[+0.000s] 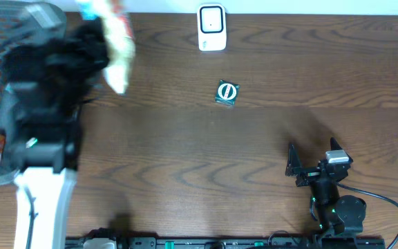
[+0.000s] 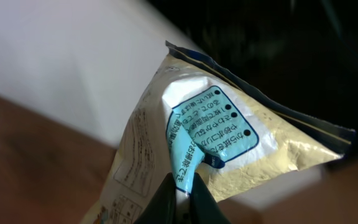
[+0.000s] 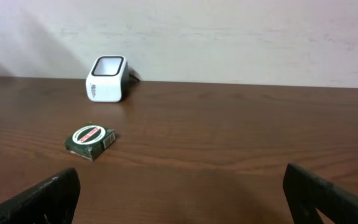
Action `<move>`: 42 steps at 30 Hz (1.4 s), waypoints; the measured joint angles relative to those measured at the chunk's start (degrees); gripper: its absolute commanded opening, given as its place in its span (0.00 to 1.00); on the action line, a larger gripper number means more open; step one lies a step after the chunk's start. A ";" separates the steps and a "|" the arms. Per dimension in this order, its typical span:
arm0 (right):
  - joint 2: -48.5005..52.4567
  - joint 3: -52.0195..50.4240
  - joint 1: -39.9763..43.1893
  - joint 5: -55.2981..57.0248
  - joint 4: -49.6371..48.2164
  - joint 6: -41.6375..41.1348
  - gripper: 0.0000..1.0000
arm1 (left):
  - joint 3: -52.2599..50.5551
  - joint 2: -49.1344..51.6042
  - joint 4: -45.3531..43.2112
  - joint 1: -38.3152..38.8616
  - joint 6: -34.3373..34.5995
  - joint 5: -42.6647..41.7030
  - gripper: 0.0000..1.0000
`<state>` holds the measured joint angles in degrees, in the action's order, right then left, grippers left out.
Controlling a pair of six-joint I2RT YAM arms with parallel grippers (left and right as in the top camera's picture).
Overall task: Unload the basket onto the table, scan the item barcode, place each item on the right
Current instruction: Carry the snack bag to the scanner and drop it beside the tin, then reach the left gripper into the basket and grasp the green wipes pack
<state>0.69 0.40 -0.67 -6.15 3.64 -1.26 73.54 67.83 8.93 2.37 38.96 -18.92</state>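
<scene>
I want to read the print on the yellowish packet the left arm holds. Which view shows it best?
The left wrist view: the packet fills the frame, its label sharp, pinched in the left gripper. Overhead shows it only as a blur; the right wrist view misses it.

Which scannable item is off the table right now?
The pale yellow packet of wipes, pinched in the left pincer; the small green box lies on the table near the white scanner, untouched.
</scene>
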 measured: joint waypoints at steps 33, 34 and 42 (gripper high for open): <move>0.00 0.00 0.00 0.00 0.00 0.00 0.99 | 0.00 20.57 -1.14 22.62 -11.67 25.97 0.74; 0.00 0.00 0.00 0.00 0.00 -0.02 0.99 | 0.00 17.57 -1.36 21.66 -13.09 26.45 0.74; 0.00 0.00 0.00 0.02 0.00 0.00 0.99 | 0.33 0.35 5.05 6.91 -18.27 42.14 0.76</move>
<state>0.69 0.40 -0.67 -6.13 3.64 -1.26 73.87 68.18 13.98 9.28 20.69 23.22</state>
